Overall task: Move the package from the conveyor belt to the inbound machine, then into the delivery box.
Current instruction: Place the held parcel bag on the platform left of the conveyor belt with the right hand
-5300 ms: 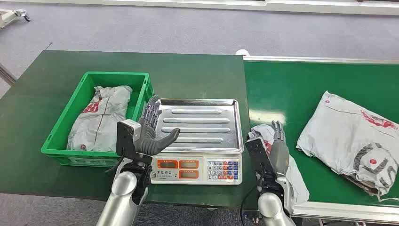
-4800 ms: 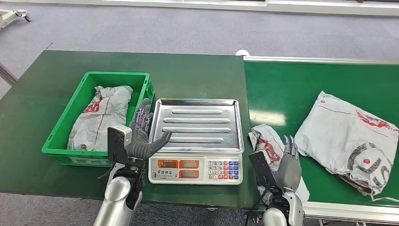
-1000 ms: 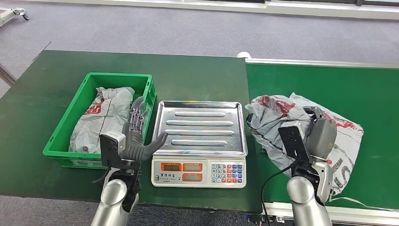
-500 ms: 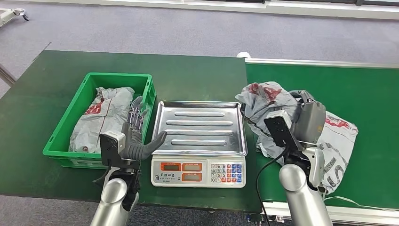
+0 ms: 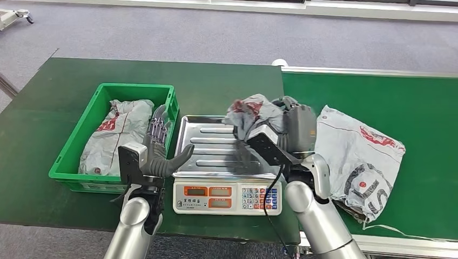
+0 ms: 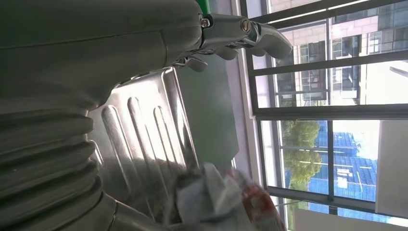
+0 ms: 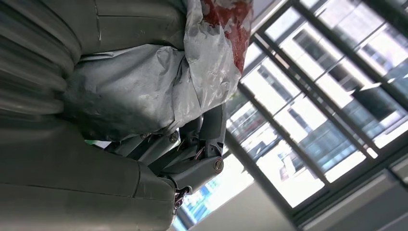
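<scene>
The right hand (image 5: 294,127), gripping a crumpled grey package (image 5: 253,114), has swung it off the conveyor belt (image 5: 378,91) to above the scale's steel tray (image 5: 216,143), ready for weighing, while the open left hand (image 5: 159,151) waits at the tray's left edge.
</scene>
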